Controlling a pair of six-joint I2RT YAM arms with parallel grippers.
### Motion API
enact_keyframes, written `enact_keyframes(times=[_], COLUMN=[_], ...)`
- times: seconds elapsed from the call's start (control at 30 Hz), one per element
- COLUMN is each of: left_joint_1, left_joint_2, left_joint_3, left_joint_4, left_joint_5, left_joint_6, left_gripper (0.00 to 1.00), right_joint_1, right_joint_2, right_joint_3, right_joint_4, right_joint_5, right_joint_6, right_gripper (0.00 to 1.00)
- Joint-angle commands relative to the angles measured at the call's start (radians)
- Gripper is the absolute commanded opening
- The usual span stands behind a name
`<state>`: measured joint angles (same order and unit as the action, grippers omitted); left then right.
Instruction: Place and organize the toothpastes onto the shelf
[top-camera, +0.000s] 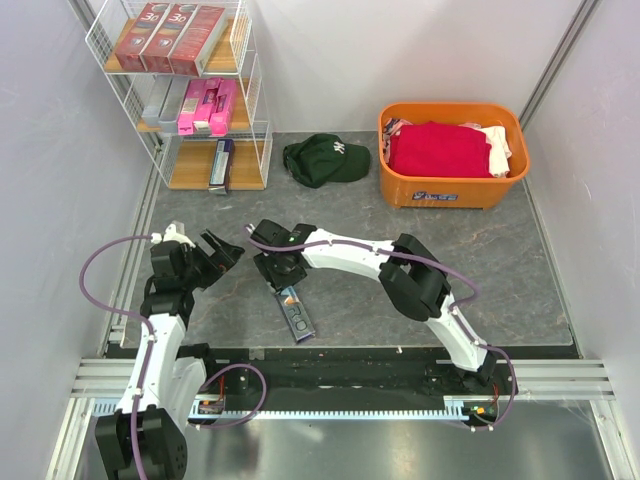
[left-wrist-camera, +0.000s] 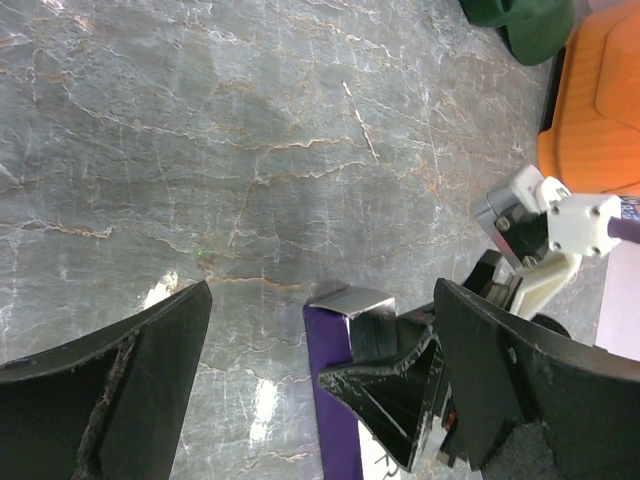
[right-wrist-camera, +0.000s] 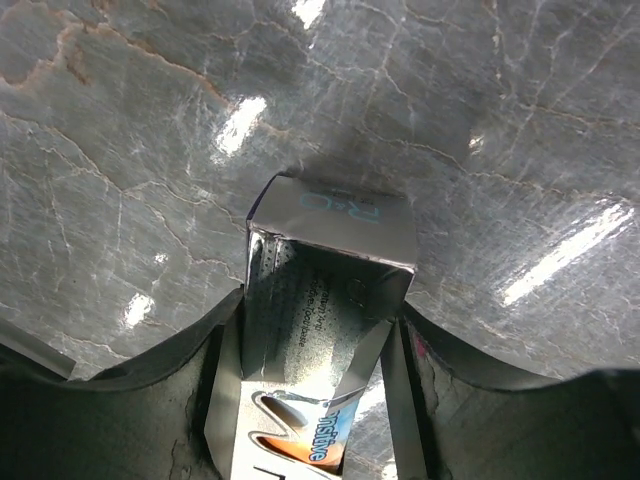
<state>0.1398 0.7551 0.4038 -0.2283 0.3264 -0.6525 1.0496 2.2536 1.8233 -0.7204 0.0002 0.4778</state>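
Observation:
One toothpaste box (top-camera: 298, 315), shiny silver with a purple side, lies on the grey table in front of the arms. My right gripper (top-camera: 283, 275) straddles its far end. In the right wrist view both fingers press the long sides of the box (right-wrist-camera: 335, 215), so the gripper (right-wrist-camera: 320, 308) is shut on it. My left gripper (top-camera: 225, 250) hovers just to the left, wide open and holding nothing (left-wrist-camera: 325, 290); its camera sees the box's purple side (left-wrist-camera: 335, 400). The shelf (top-camera: 255, 95) stands at the back left with red (top-camera: 170, 35), pink (top-camera: 205, 105) and purple (top-camera: 222, 165) toothpastes on its boards.
A dark green cap (top-camera: 325, 160) lies on the table at the back centre. An orange tub (top-camera: 450, 190) with red and white cloth stands at the back right. Walls close in on both sides.

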Motion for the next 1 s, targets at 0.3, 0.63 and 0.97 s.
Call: enact_keyframes(times=[0.3,0.63,0.97], left_joint_1=[-0.002,-0.1,-0.472], left_joint_2=[-0.033,0.026,0.216], left_joint_3=[0.139,0.254,0.389], left_joint_4=[0.023,0.168,0.279], left_joint_5=[0.157,0.223,0.082], left_joint_6=[0.044,-0.012,0.008], left_gripper=[1.0,1.0,1.0], right_joint_1=[-0.213,-0.467,-0.589], right_joint_2=[-0.237,-0.56,-0.87], right_joint_3=[-0.077,-0.37,-0.608], right_joint_4=[0.142,0.547,0.766], right_joint_5=[-0.048,-0.155,-0.006], right_joint_6=[0.071,0.352,0.528], right_gripper=[0.43,0.43,0.43])
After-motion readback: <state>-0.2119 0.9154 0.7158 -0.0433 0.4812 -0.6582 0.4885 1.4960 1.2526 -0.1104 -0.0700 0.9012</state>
